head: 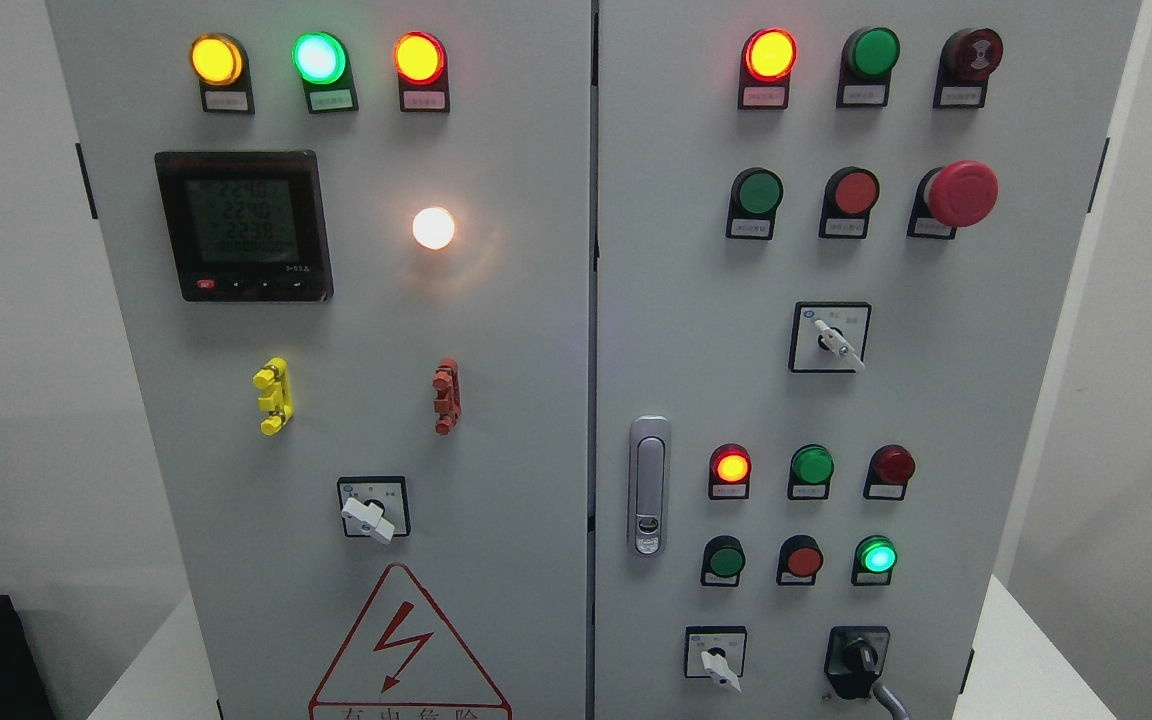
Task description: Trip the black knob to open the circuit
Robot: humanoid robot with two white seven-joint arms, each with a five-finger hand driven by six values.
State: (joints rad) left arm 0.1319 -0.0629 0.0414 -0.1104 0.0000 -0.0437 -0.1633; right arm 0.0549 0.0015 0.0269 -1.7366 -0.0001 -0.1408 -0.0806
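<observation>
A grey two-door electrical cabinet [536,400] fills the head view. The black knob [858,660] sits at the bottom right of the right door, on a black base, with a grey cable leaving below it. Its handle points down and slightly right. Neither of my hands nor arms shows anywhere in the picture.
White-handled rotary switches [368,516] [833,340] [719,665] sit on both doors. A red mushroom button [961,193] sticks out at upper right. A silver door latch [648,485] is near the centre seam. Lit lamps, a meter [244,225] and yellow and red terminals [273,396] fill the left door.
</observation>
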